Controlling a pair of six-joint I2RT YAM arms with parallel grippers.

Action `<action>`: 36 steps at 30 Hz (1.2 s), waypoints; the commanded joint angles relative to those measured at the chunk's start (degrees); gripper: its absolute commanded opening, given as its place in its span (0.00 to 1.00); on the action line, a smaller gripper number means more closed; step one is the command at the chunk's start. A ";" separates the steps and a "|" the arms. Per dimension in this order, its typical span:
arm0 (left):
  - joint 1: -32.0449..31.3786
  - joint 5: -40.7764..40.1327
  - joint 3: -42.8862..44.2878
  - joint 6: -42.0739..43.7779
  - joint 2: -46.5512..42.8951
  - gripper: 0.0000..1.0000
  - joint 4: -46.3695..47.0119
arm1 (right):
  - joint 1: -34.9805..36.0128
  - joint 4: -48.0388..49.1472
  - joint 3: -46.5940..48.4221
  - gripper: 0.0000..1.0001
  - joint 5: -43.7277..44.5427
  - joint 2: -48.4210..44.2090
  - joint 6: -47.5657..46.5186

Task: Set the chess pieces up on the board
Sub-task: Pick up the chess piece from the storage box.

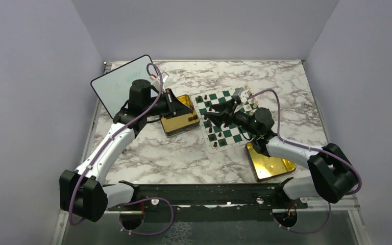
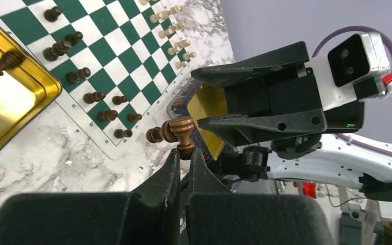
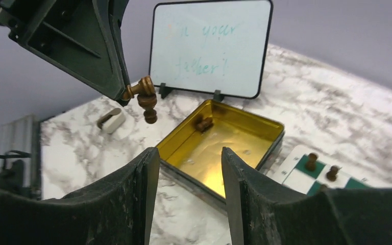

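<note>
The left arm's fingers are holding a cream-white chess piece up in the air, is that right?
No. The chess piece held up in the left fingers is dark brown, not cream-white; the left wrist view shows it.

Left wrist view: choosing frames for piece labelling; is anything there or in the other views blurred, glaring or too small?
Left wrist: the brown piece in the left tool is sharp, the near fingers dark and soft. Right wrist: the gold tin glares, the whiteboard writing is faint. Top external: chess pieces tiny.

Whiteboard (image 3: 212, 48): perhaps "your father!" (faint)
</note>
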 commanded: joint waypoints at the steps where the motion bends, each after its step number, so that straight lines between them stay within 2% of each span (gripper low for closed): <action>1: 0.06 2.83 -0.24 -3.89 -1.89 0.00 0.87 | 1.15 15.63 -1.71 0.52 0.37 3.25 -12.20; 5: 0.06 3.09 -1.56 -8.45 -2.91 0.00 4.24 | 2.48 17.01 0.30 0.52 0.34 5.73 -18.31; 10: 0.06 4.04 -5.34 -17.89 -4.34 0.00 13.06 | 3.57 28.69 -1.17 0.54 0.45 9.54 -21.92; 15: 0.06 3.59 -6.37 -22.26 -4.75 0.00 16.84 | 6.19 28.87 -0.27 0.55 3.65 10.19 -29.42; 22: 0.06 2.92 -6.22 -25.77 -4.76 0.00 19.69 | 8.16 28.26 -0.23 0.54 2.21 11.16 -35.80; 36: 0.06 1.93 -6.67 -27.39 -5.60 0.00 20.51 | 10.27 34.56 1.72 0.52 7.77 14.44 -32.14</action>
